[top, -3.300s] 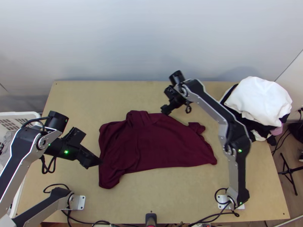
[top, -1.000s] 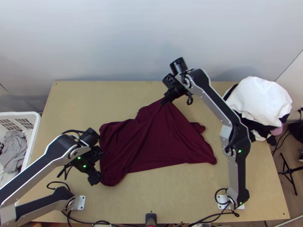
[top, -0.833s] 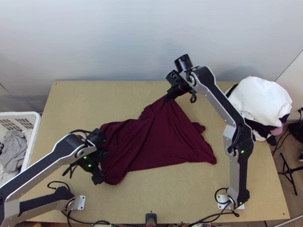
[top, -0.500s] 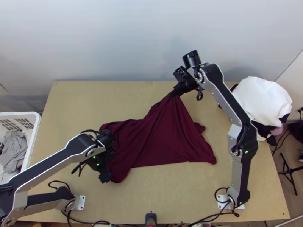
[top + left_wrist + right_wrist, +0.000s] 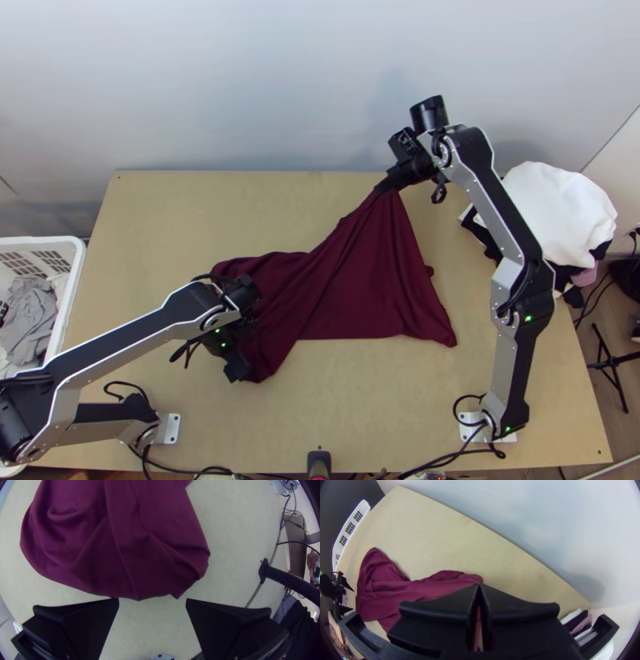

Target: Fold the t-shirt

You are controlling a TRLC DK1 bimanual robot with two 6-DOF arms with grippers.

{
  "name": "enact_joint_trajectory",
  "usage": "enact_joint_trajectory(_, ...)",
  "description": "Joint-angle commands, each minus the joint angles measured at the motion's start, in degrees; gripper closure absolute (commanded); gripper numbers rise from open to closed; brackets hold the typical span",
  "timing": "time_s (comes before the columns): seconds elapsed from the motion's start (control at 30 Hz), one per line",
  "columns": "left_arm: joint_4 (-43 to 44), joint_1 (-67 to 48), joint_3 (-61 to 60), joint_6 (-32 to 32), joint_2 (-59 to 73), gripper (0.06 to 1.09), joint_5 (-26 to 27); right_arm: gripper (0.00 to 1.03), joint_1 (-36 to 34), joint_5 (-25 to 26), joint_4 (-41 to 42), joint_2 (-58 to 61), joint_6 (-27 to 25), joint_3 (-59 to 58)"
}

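My right claw [image 5: 379,189] pinches the maroon t-shirt [image 5: 364,288], upper centre, likely to draw out creases; my left claw [image 5: 152,600] (empty, I admit) is spread by its lower-left edge.

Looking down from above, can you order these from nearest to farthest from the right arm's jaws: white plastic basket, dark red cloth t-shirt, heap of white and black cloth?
1. Dark red t-shirt: pinched in the jaws.
2. Heap of white and black cloth: off right.
3. White plastic basket: far left.

Txt: none legible | lbls/brands: none legible | nos./signs: none legible
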Motion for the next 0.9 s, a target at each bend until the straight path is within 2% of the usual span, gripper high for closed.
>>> enact_joint_trajectory(0.0, 0.70, -0.67, 2.83, -0.36, 2.64, 0.11, -0.60, 1.00, -2.72, 1.32, 0.51, 0.30, -0.26, -0.32)
enact_joint_trajectory(0.17, 0.26, -3.49, 6.52, -1.60, 4.49, 0.11, -0.34, 1.00, -2.98, 1.41, 0.51, 0.56, -0.44, -0.32)
enact_joint_trajectory(0.33, -0.09, -7.71, 7.66, -1.24, 6.16, 0.11, 2.92, 1.00, -3.24, 1.41, 0.51, 1.00, -0.79, -0.58)
enact_joint_trajectory(0.57, -0.26, -11.13, 9.33, -1.33, 9.58, 0.11, 2.74, 1.00, -7.37, 2.55, 1.31, 1.97, -0.88, -0.14)
enact_joint_trajectory(0.87, 1.06, -10.08, 9.95, -1.33, 12.66, 0.11, -0.95, 1.00, -11.68, 3.08, 3.68, 2.76, -1.84, 0.03)
